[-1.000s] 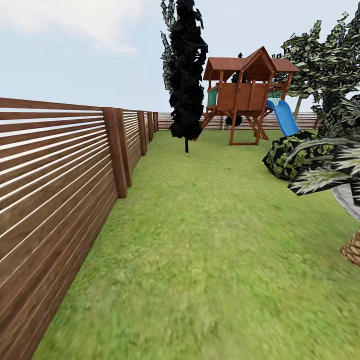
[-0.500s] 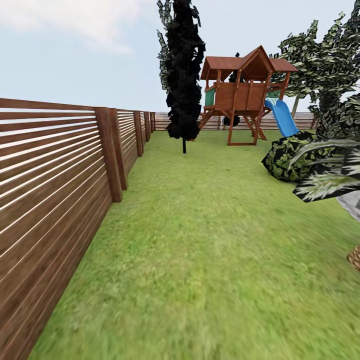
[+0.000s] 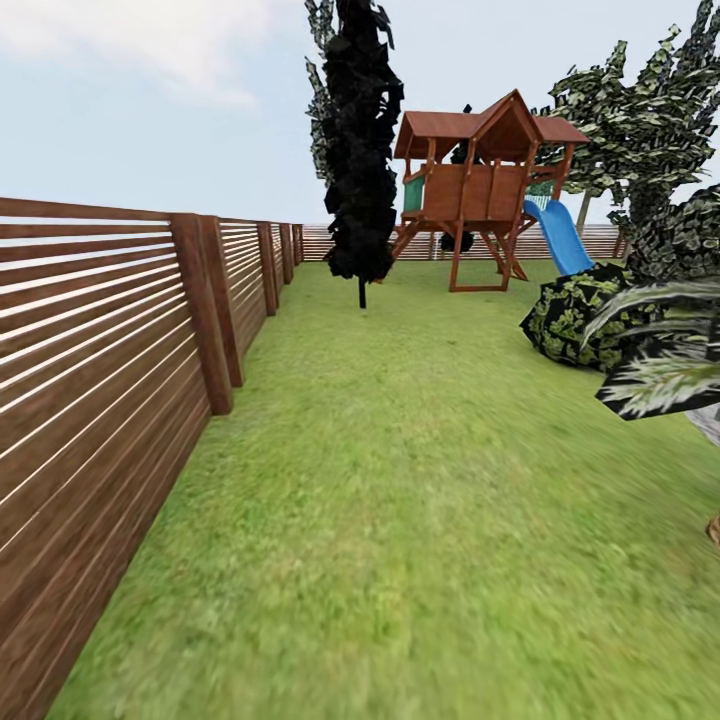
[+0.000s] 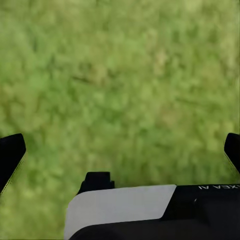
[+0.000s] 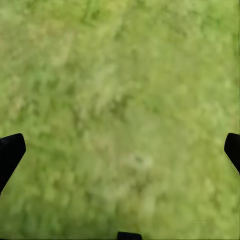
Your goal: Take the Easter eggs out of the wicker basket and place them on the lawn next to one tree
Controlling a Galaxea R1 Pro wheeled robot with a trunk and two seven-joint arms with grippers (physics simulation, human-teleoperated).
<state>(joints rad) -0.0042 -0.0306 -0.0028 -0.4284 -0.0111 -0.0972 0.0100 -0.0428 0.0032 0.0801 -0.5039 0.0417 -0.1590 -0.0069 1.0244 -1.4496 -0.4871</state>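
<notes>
Easter eggs and wicker basket: not located in the present views, position undetermined. Lawn (image 3: 420, 480) ahead, broad and bare, bounded on the left by slatted wooden fence (image 3: 100, 340). Dark cypress (image 3: 358, 150) upright mid-lawn; wooden playset (image 3: 480, 190) with blue slide (image 3: 560, 235) beyond it; shrubs (image 3: 580, 315) and palm fronds (image 3: 660, 370) at the right edge. Leafy tree (image 3: 640, 130) behind the shrubs, trunk mostly hidden.

Left end effector (image 4: 120, 150): released, fingertips spread wide at the frame edges, nothing between, grass beneath. Right end effector (image 5: 120, 150): likewise released and empty over grass.

Judged stage: transit, search for basket, no egg taken yet.

Risks from here: base drift toward the fence, close on the left, with scrape or stall; eggs split between different trees instead of all beside the same one; basket missed if screened by the shrubs.
</notes>
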